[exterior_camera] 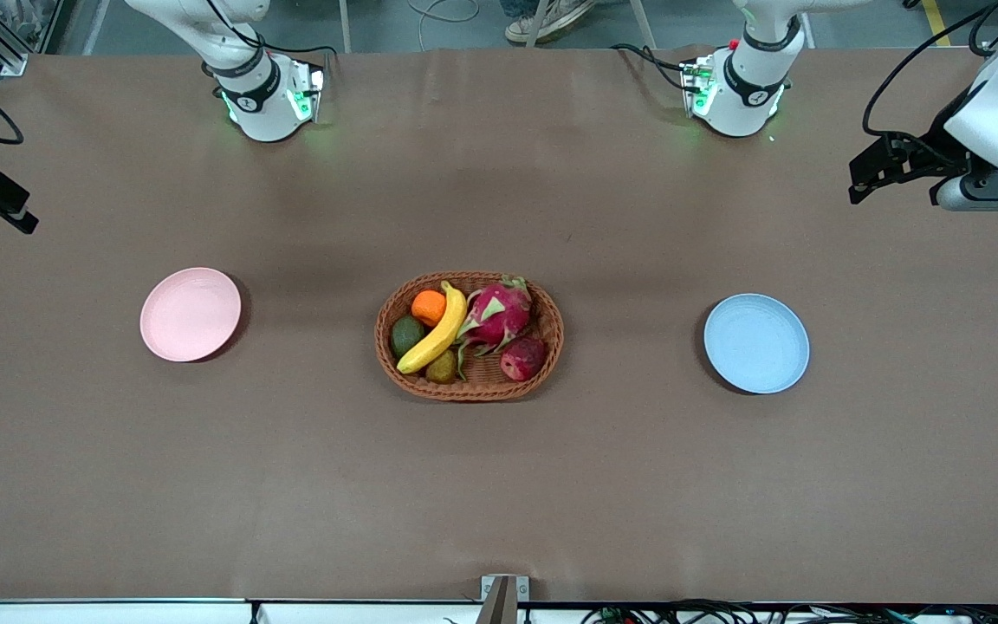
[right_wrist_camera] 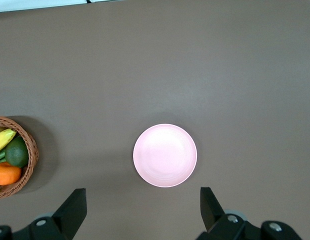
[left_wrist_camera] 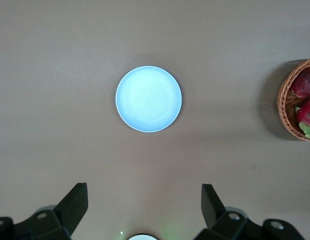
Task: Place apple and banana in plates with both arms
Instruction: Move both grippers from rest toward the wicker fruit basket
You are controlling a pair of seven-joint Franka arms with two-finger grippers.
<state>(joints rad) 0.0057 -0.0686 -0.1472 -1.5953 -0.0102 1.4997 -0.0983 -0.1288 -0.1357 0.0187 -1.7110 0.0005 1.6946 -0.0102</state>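
While both fruits still sit in basket [exterior_camera: 469, 336] at table [exterior_camera: 499, 485] middle, nothing placed yet. Left gripper [left_wrist_camera: 145, 205] spread wide, empty, high over blue plate [exterior_camera: 756, 342]; right gripper [right_wrist_camera: 142, 207] same over pink plate [exterior_camera: 191, 314]. Banana [exterior_camera: 437, 330] wedged between orange [exterior_camera: 428, 307], avocado [exterior_camera: 407, 335] and dragon fruit [exterior_camera: 497, 315]; apple [exterior_camera: 522, 359] against basket rim. Risks: fingers nudging neighbours, basket sliding, arms meeting over basket.
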